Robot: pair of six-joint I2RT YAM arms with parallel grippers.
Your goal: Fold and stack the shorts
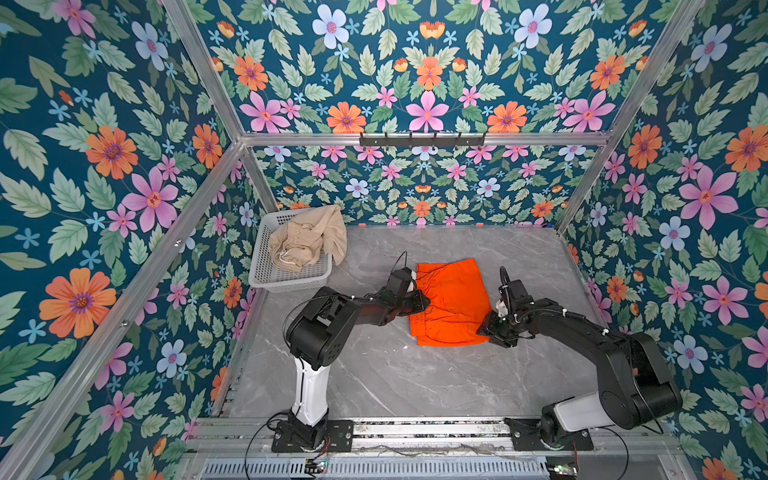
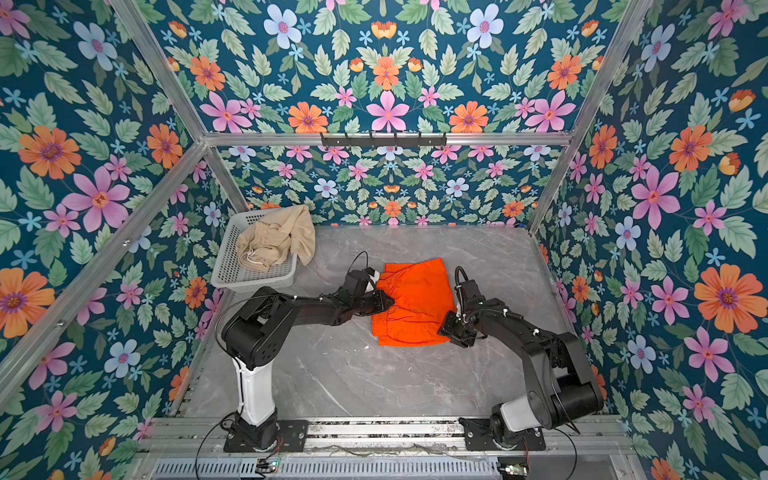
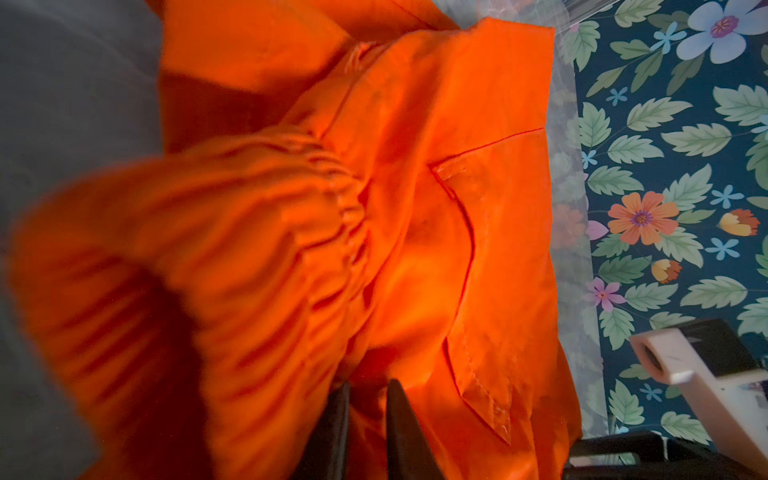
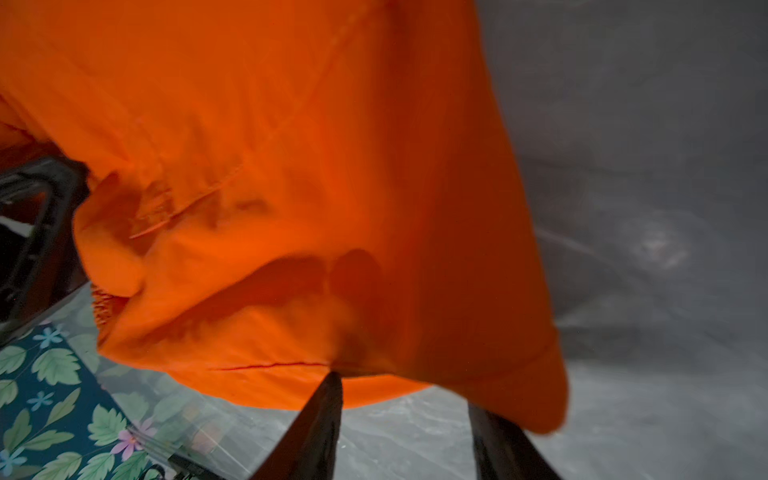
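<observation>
The left tool [image 3: 370, 382] is opening at the orange shorts [image 1: 453, 303] near their waistband, the right tool [image 4: 403, 390] gapes at their opposite edge, and they lie on the bench [image 1: 415, 374] between both tools, with the beige shorts [image 1: 307, 241] in a basket [image 1: 291, 278] beyond the left tool.

A robot test booth: aluminium frame [image 1: 419, 138], floral-papered walls [image 1: 428, 83], marble-look tabletop [image 1: 395, 374], two arms [image 1: 316, 324] bolted to a rail [image 1: 428, 432].
</observation>
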